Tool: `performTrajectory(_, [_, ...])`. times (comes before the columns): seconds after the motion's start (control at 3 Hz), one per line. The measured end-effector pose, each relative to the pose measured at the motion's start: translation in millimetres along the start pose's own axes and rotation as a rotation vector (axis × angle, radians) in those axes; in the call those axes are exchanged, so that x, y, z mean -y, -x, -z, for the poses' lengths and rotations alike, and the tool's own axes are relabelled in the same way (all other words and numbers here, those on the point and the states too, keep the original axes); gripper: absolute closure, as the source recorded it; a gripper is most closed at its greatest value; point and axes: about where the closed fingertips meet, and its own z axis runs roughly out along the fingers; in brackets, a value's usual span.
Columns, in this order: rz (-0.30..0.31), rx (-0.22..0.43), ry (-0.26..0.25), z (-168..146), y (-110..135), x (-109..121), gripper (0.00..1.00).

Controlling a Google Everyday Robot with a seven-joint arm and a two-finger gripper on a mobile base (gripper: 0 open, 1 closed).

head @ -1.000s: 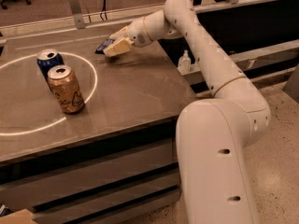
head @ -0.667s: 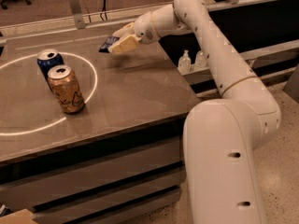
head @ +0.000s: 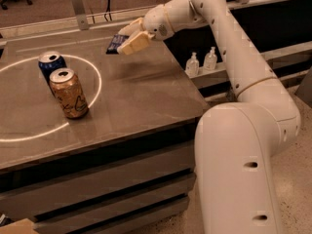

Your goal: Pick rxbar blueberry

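Well beyond and right of the gold-brown can (head: 69, 92), the rxbar blueberry (head: 114, 44) sits clamped by one end between the fingers of the gripper (head: 126, 39), seemingly clear of the table (head: 161, 99), so lift straight up, slowly, without loosening that thin-edge grip.
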Motion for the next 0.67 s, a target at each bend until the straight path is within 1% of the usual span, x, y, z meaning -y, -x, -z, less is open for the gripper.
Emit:
performTrajectory(0.33, [0.076,0.016,-0.007,9.5,13.4,-5.4,1.0])
performTrajectory(0.67, [0.14,0.022,-0.016,15.3,22.4,-9.8,1.0])
